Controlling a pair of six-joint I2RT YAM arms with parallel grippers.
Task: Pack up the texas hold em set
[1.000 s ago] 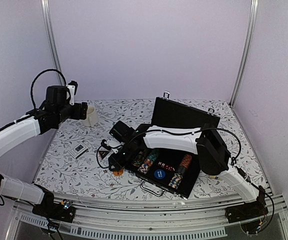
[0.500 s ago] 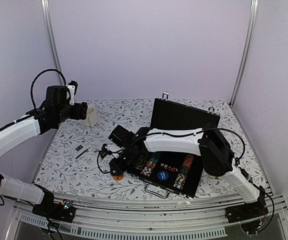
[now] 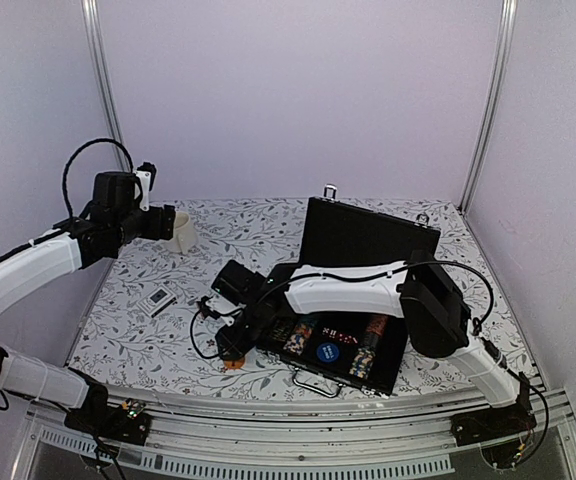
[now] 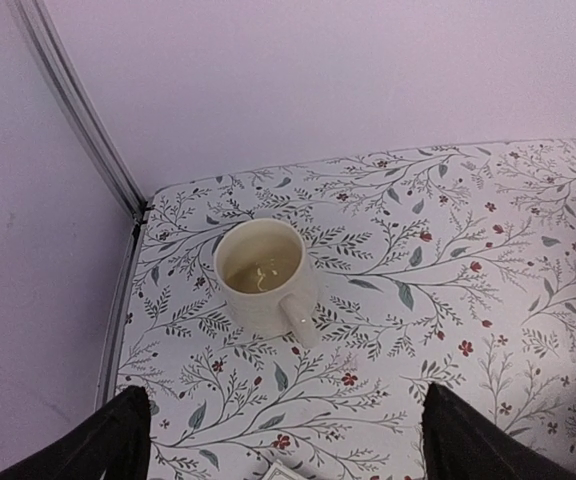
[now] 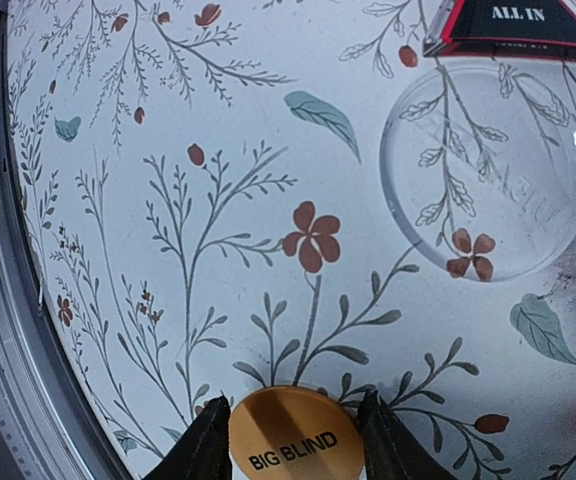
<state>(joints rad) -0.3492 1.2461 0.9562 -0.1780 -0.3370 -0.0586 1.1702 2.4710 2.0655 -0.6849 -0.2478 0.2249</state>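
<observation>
Mug point(image 4: 261, 275) behind a likely card deck point(image 3: 158, 298), briefcase point(image 3: 368, 238) to their right.

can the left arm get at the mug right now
Probably yes. The left claw hangs open with the mug just ahead of it. The mug is upright and on its own, and nothing stands between them.

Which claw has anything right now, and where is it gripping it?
The right claw pinches the orange Big Blind disc by its opposite edges. The left claw is open and holds nothing.
</observation>
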